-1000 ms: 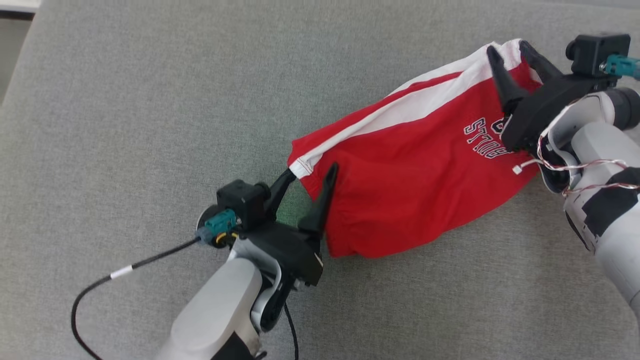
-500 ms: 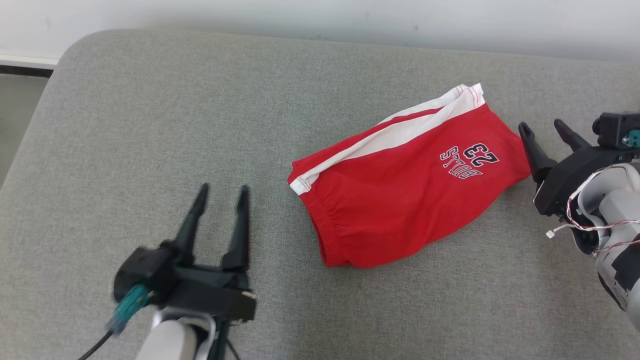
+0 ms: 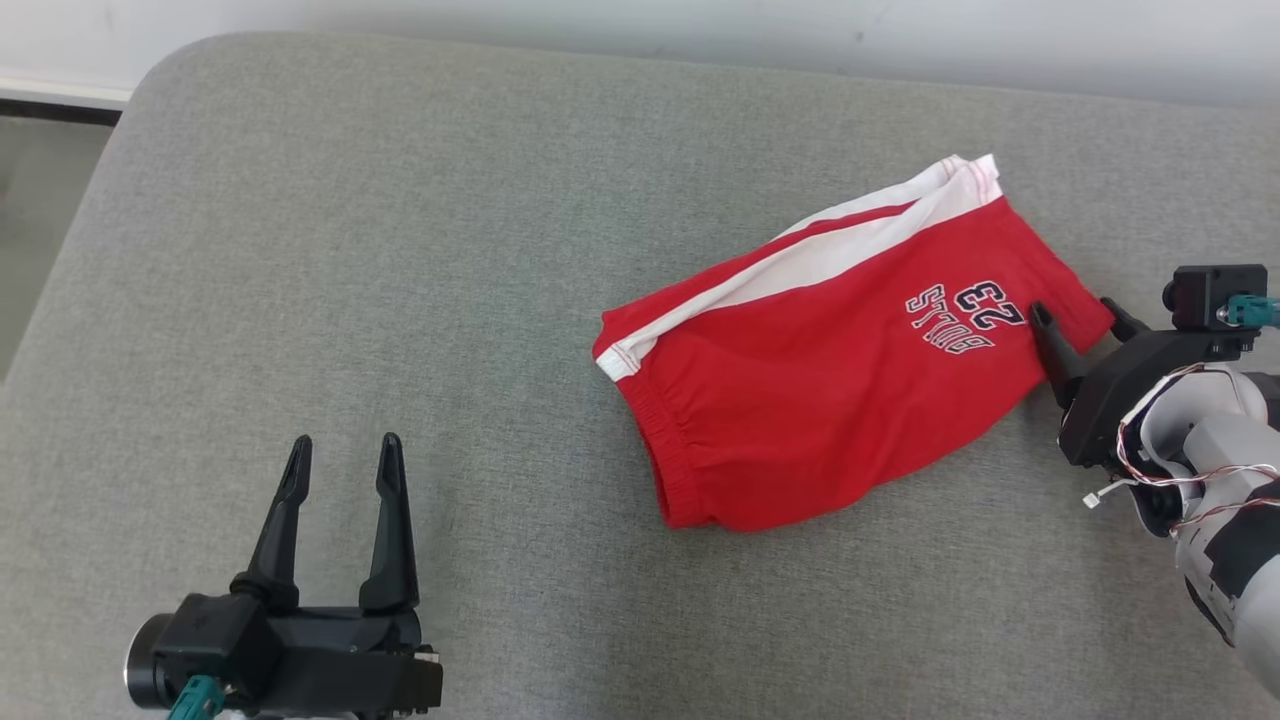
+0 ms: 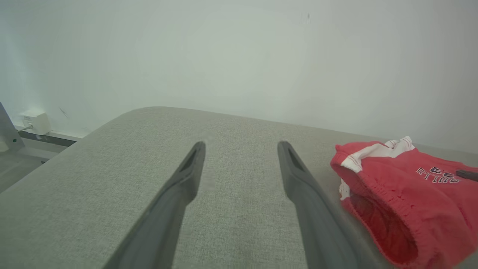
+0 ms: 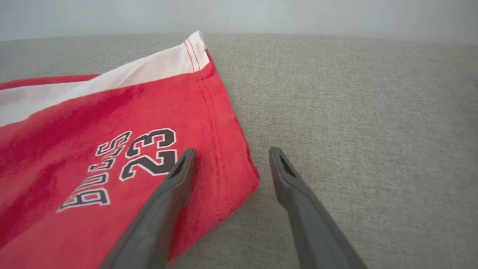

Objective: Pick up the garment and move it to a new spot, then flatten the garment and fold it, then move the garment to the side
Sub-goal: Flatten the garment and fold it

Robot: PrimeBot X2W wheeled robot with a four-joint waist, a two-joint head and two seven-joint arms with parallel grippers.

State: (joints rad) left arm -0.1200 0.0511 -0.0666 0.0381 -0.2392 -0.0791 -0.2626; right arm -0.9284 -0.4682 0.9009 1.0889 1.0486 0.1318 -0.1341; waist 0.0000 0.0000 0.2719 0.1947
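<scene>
While lying folded on the grey padded surface [image 3: 400,200], slanted across its right half in the head view: red shorts [image 3: 830,420] with a white side stripe. Gathered waistband end toward the near left, hem end toward the far right. Dark print reading BULLS 23 near the hem, upside down from the head camera. Slightly rumpled along the waistband, otherwise fairly flat. In the left wrist view, waistband opening gaping a little, darker red inside.

Low at the left of the head view, well apart from the shorts: left gripper [image 3: 345,440], jaws spread wide, pinching nothing, aimed toward the pale wall [image 3: 600,20] beyond the surface. Bare grey cloth beneath and between them in the left wrist view, shorts off to the right there.

At the right edge of the head view, right at the hem corner of the shorts: right gripper [image 3: 1074,307], jaws likewise spread, pinching nothing. Seen from the right wrist, one finger [image 5: 164,209] over the red cloth just beside the 23, the other over bare grey, hem corner in the gap between. Cannot tell whether either finger touches the cloth.
</scene>
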